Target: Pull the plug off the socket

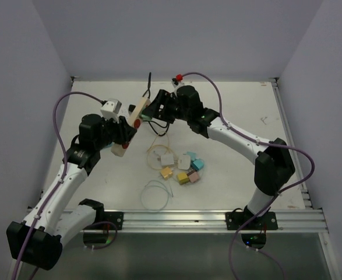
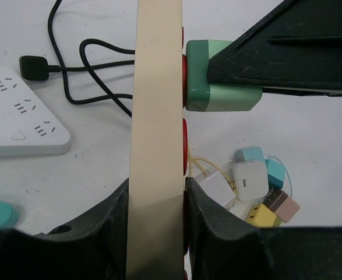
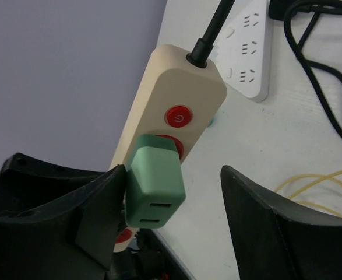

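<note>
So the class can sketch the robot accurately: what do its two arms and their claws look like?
The left arm and right arm have smooth white links between bulky black joints, each trailed by a looping purple cable. The left claw and right claw have matte black, wedge-shaped fingers, lightly scratched; no markings are visible.

My left arm (image 1: 71, 169) stretches forward and inward, its gripper (image 2: 156, 182) clamped on the strip (image 2: 156, 87). My right arm (image 1: 240, 140) bends across to face it, gripper (image 3: 173, 175) spread wide, one finger (image 3: 83, 210) touching the plug (image 3: 156, 186).
</note>
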### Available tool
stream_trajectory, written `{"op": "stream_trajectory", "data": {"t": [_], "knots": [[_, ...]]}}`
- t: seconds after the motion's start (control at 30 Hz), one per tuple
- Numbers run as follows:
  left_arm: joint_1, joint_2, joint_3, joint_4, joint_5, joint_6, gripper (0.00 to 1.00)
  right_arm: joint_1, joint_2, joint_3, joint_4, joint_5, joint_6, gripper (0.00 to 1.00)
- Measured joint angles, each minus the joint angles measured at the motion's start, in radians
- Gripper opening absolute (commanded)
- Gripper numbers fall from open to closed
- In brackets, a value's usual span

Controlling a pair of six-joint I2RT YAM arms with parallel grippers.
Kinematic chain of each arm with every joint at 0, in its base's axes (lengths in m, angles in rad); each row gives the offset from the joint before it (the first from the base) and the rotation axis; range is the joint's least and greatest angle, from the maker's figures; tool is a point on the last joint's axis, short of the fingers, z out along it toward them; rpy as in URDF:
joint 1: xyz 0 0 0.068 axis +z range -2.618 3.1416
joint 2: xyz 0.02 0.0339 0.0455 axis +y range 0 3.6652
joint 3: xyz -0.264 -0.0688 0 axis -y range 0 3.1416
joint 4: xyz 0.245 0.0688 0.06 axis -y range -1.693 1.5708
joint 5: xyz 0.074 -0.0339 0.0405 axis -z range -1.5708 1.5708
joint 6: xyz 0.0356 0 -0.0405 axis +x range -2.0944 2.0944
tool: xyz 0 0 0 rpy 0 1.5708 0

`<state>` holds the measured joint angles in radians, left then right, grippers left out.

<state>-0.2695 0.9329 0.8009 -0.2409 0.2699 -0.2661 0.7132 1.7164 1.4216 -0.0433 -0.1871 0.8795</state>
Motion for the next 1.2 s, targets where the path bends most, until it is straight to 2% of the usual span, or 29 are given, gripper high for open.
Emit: {"op": "stream_trajectory", "data": {"t": [0.17, 0.2, 0.27, 0.3, 0.37, 0.7, 1.2], "knots": [[-0.002, 0.0, -0.018, 0.004, -0.002, 0.0, 0.0, 0.001, 0.016, 0.001, 0.053, -0.032, 0.076, 0.38], [-0.002, -0.002, -0.021, 0.013, -0.005, 0.0, 0.0, 0.001, 0.016, 0.001, 0.063, -0.033, 0.084, 0.27], [-0.002, -0.006, -0.027, 0.035, -0.015, -0.003, 0.0, -0.005, 0.017, 0.001, 0.081, -0.043, 0.119, 0.16], [-0.004, -0.006, -0.029, 0.045, -0.023, -0.003, 0.0, -0.008, 0.018, 0.0, 0.09, -0.045, 0.135, 0.07], [-0.009, -0.006, -0.031, 0.056, -0.036, -0.004, 0.0, -0.01, 0.018, -0.004, 0.106, -0.049, 0.146, 0.0], [-0.052, 0.001, -0.084, 0.07, -0.117, -0.063, 0.0, -0.023, 0.0, -0.093, 0.122, -0.049, 0.197, 0.0], [-0.117, 0.077, -0.101, 0.154, -0.089, -0.2, 0.0, -0.063, -0.16, -0.205, 0.012, -0.011, 0.2, 0.0]]}}
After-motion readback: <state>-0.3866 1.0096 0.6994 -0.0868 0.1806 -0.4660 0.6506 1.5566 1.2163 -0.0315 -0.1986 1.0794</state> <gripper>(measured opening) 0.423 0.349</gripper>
